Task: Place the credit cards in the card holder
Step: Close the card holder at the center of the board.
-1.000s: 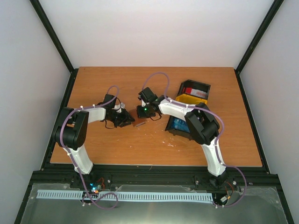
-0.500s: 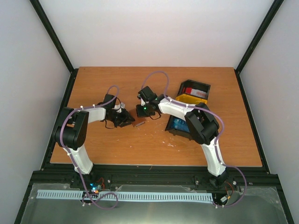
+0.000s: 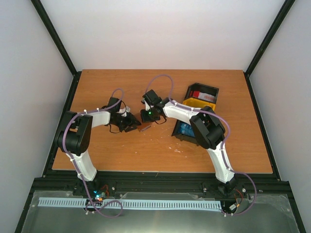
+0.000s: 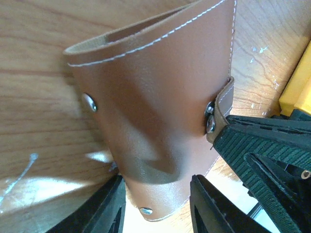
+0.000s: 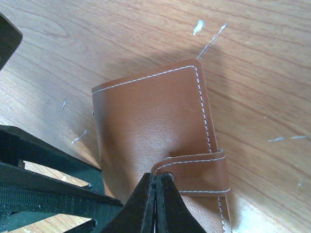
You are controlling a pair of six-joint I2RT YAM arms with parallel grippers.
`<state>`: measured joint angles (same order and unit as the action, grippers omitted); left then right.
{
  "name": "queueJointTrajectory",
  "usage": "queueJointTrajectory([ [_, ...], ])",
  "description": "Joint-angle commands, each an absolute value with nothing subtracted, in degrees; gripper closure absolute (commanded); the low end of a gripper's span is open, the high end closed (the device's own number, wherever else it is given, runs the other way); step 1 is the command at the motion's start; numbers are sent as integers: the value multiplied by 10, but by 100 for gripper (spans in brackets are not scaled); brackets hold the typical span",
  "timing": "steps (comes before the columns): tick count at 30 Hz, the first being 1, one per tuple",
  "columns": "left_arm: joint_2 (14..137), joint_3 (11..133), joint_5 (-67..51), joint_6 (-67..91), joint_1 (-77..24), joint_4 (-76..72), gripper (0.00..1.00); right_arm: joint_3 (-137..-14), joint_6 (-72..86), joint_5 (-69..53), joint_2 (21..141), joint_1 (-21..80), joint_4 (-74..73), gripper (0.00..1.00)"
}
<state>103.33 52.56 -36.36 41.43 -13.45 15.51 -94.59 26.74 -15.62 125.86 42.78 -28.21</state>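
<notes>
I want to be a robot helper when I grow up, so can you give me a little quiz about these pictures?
1. True or false: the brown leather card holder lies inside a tray.
2. Which gripper's fingers stand apart, one on each side of the holder? A) left gripper B) right gripper C) neither
3. Fill in: the red and white card sits in the ____ plastic tray.
Key: 1 false; 2 A; 3 black.

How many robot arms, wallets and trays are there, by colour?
Robot arms: 2
Brown card holder: 1
Black trays: 2
Yellow tray: 1
Total: 6
</notes>
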Motion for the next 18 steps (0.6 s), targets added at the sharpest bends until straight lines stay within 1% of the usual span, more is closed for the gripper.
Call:
queueJointTrajectory([
  [1,1087,504,-264,416,-138,209,61,-963,261,-152,1281,430,-292,97],
  [7,1067,508,-250,415,-138,214,62,-938,273,-141,1247,426,-259,97],
  [13,1021,569,-175,398,-134,250,46,-930,275,-139,1231,421,-260,97],
  [18,1032,610,-157,392,-114,255,39,-930,274,-142,1230,419,-257,97],
])
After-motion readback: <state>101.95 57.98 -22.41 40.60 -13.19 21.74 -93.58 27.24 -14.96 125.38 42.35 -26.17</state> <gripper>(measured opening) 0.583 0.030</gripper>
